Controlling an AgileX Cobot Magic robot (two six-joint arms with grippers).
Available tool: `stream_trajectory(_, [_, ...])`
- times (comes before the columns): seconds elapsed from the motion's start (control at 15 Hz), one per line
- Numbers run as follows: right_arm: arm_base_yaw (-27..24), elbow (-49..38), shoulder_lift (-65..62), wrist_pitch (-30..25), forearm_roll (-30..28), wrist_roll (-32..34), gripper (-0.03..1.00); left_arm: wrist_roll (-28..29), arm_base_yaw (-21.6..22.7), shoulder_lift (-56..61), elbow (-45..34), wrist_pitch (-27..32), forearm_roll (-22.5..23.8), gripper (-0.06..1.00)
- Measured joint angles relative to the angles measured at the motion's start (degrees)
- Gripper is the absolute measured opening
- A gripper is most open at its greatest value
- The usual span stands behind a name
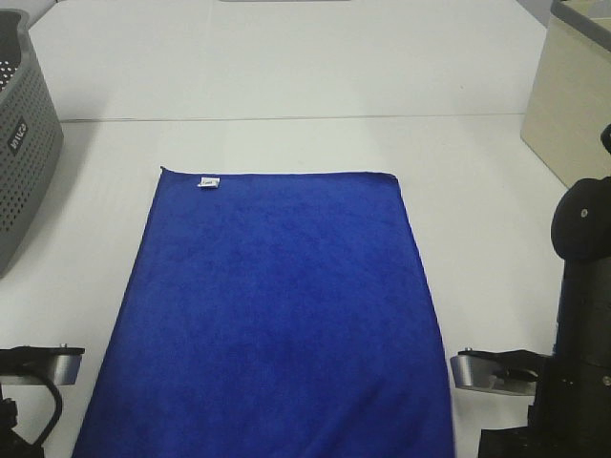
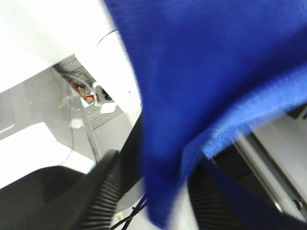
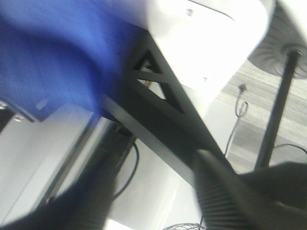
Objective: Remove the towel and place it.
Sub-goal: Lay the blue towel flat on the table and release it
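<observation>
1. Towel (image 1: 277, 315) lies flat on the white table (image 1: 286, 76).
2. Left claw (image 2: 156, 196) is spread, and the towel's edge hangs between its ribbed fingers (image 2: 103, 191).
3. Right claw (image 3: 153, 191) is blurred and partly open; the towel is beside it.

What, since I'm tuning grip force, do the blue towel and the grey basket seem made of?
The towel looks like plush microfibre or terry cloth: matte, deep blue, fuzzy nap, with a sewn white tag. The basket looks like moulded grey plastic: rigid-looking perforated walls, dull sheen.
</observation>
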State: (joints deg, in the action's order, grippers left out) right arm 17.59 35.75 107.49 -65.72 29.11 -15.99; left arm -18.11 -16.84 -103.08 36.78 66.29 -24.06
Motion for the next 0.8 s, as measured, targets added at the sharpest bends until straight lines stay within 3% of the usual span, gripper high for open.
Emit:
stream_trajectory(0.07, [-0.1, -0.1, 0.0, -0.1, -1.0, 0.5, 0.60, 0.0, 0.0, -0.1, -0.1, 0.2, 0.2, 0.55])
stream_trajectory(0.2, [-0.1, -0.2, 0.0, -0.1, -1.2, 0.5, 0.68, 0.0, 0.0, -0.1, -0.1, 0.9, 0.2, 0.65])
stream_trajectory(0.53, [-0.1, 2.4, -0.7, -0.7, -1.3, 0.5, 0.69, -0.9, 0.0, 0.1, 0.4, 2.6, -2.9, 0.67])
stream_trajectory(0.8, [-0.1, 9.2, -7.7, -2.1, -4.5, 1.2, 0.70, -1.5, 0.0, 1.9, 6.0, 2.9, -3.3, 0.67])
